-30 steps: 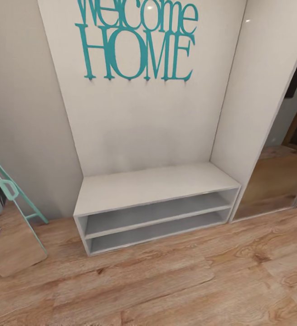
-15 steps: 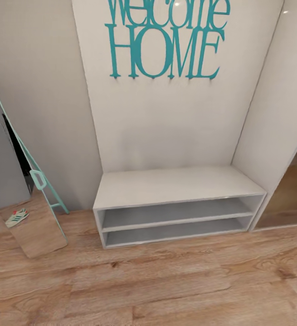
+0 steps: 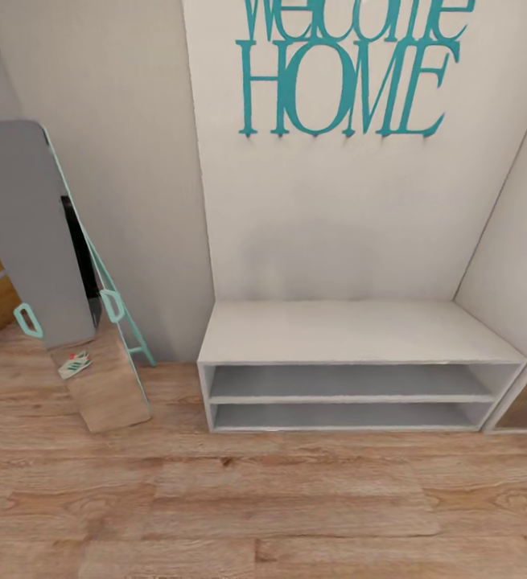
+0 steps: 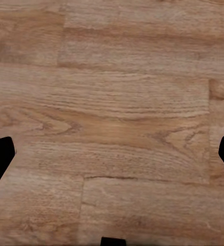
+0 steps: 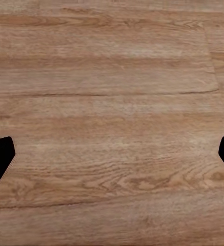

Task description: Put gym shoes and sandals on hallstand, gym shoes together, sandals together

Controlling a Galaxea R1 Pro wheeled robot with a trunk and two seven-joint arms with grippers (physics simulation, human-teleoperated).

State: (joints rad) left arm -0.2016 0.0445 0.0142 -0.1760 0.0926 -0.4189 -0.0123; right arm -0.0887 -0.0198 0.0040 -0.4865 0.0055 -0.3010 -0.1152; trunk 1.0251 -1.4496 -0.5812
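Wood-plank laminate, the corridor floor (image 4: 117,118), lies bare under our left gripper (image 4: 112,154), and the same boards lie under our right gripper (image 5: 112,154). Each gripper's two dark fingertips sit at opposite edges of its wrist view, so we read both as spread wide and carrying nothing.

Ahead of both grippers, the hallstand (image 3: 352,331) stands against the wall, its tabletop and both shelf tiers holding no shoes. Beyond our left gripper, a leaning mirror (image 3: 94,362) reflects one gym shoe (image 3: 75,364); the shoe itself and the sandals are somewhere out of view.

We judge the sneakers light and fairly stiff, best pinched across the heel collar or side wall. The sandals should be floppier, so we would grip the sole edge, not a strap.
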